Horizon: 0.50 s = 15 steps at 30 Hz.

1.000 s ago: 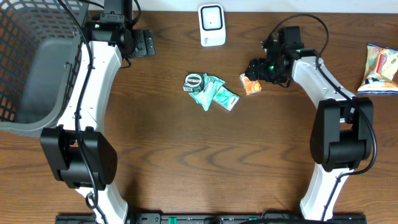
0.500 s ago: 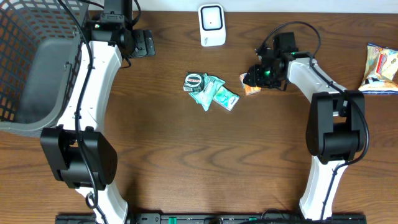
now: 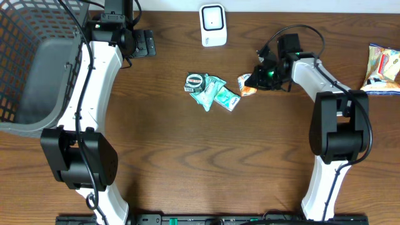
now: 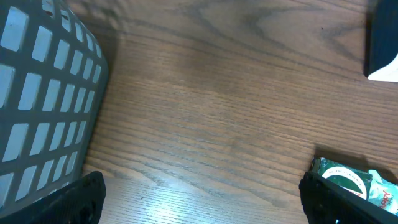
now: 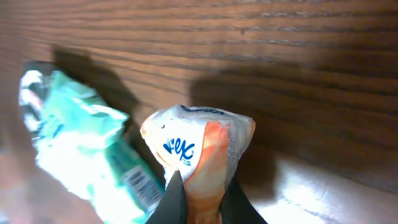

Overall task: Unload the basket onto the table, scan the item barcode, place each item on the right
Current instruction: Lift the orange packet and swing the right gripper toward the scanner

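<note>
A dark brown wood-grain table (image 3: 187,156) fills the view, with soft glare on its surface.

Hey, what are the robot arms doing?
The right pincer is pinching a small orange packet beside the green packets in the middle of the table. The left pincer hangs open near the basket, holding nothing. The white scanner sits at the far edge, so the packet hasn't reached it yet.
</note>
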Tool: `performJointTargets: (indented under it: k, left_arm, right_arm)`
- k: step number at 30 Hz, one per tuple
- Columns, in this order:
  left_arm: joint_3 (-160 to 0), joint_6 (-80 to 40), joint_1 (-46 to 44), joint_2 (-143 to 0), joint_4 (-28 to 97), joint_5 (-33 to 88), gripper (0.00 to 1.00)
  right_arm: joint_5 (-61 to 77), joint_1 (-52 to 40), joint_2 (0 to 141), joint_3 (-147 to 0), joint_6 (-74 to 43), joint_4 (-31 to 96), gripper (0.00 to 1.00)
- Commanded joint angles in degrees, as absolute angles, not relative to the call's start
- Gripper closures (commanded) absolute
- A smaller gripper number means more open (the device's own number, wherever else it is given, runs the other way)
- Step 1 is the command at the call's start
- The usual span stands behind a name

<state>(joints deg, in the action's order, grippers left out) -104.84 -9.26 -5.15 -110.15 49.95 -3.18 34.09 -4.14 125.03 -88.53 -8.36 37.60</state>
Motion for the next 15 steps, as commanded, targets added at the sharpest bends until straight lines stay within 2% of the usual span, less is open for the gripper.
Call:
performJointTargets:
  k: [1,15]
  left_arm:
    - [-105.5,-10.2,-5.1,-109.0,50.1,-3.7,0.02]
    - [-105.5,-10.2,-5.1,-109.0,50.1,-3.7,0.02]
  right_arm:
    - [43.2,-2.0,119.9,-88.5,-9.0,37.6,0.99]
    - [60.8,-0.8,103.1,-88.5,-6.5,37.1,0.99]
